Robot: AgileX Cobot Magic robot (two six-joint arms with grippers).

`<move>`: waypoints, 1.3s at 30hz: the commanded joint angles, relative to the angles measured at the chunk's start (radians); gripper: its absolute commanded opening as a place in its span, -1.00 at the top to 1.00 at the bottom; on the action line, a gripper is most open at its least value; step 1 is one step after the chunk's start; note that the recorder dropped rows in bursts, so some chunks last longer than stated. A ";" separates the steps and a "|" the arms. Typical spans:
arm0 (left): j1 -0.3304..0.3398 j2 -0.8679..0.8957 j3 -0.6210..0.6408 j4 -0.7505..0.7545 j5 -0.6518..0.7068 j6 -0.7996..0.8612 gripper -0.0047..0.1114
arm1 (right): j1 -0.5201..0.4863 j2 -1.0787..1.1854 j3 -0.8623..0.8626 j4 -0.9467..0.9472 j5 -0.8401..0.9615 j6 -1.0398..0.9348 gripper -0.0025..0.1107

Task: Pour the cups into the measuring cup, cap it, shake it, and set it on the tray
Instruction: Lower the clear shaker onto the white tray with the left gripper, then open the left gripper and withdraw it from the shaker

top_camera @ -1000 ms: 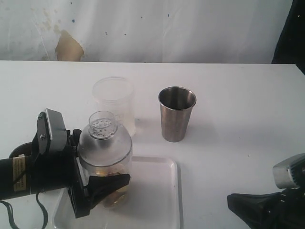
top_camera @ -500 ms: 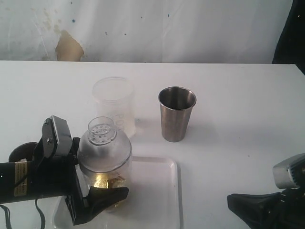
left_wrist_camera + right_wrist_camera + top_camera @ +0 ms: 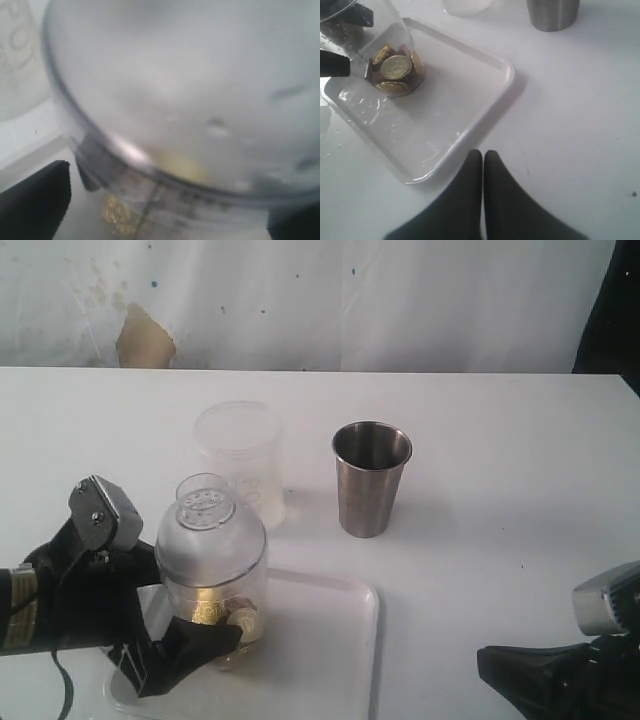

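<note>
The measuring cup (image 3: 210,550) stands upright on the tray (image 3: 320,660), closed by a clear domed cap with a perforated spout. Gold coins lie in its base (image 3: 395,70). My left gripper (image 3: 215,625) is open, its black fingers (image 3: 332,65) on either side of the cup's lower part; the left wrist view shows a thin gap beside one finger (image 3: 35,200). The frosted tumbler (image 3: 240,455) and the steel tumbler (image 3: 370,480) stand upright behind the tray. My right gripper (image 3: 483,155) is shut and empty, well above the table by the tray's near right edge (image 3: 450,115).
The tray's raised rim (image 3: 510,75) lies just ahead of the right fingertips. A white backdrop with a brown stain (image 3: 145,340) rises behind the table. White tabletop (image 3: 500,490) stretches right of the steel tumbler.
My left gripper has sunk lower and drawn back to the left, its jaws a little wider. The capped cup has shifted slightly left on the tray. The right arm has not moved.
</note>
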 commanded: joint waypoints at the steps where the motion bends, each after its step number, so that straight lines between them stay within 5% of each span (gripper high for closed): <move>1: -0.002 -0.097 -0.003 0.110 0.030 -0.173 -0.59 | -0.008 -0.002 0.005 0.000 -0.008 -0.011 0.95; 8: -0.002 -0.197 -0.003 0.275 0.212 -0.472 -0.17 | -0.008 -0.002 0.005 0.000 -0.008 -0.011 0.95; 15: -0.002 -0.275 -0.003 0.542 0.221 -0.822 0.28 | -0.008 -0.002 0.005 0.000 -0.008 -0.011 0.95; 20: -0.002 -0.351 -0.003 0.703 0.293 -1.091 0.92 | -0.008 -0.002 0.005 0.000 -0.008 -0.011 0.95; 29: -0.002 -0.564 -0.003 0.703 0.647 -1.383 0.92 | -0.008 -0.002 0.005 0.000 -0.007 -0.011 0.95; 39: -0.002 -0.905 0.099 0.639 1.087 -1.466 0.92 | -0.008 -0.002 0.005 0.000 -0.007 -0.011 0.95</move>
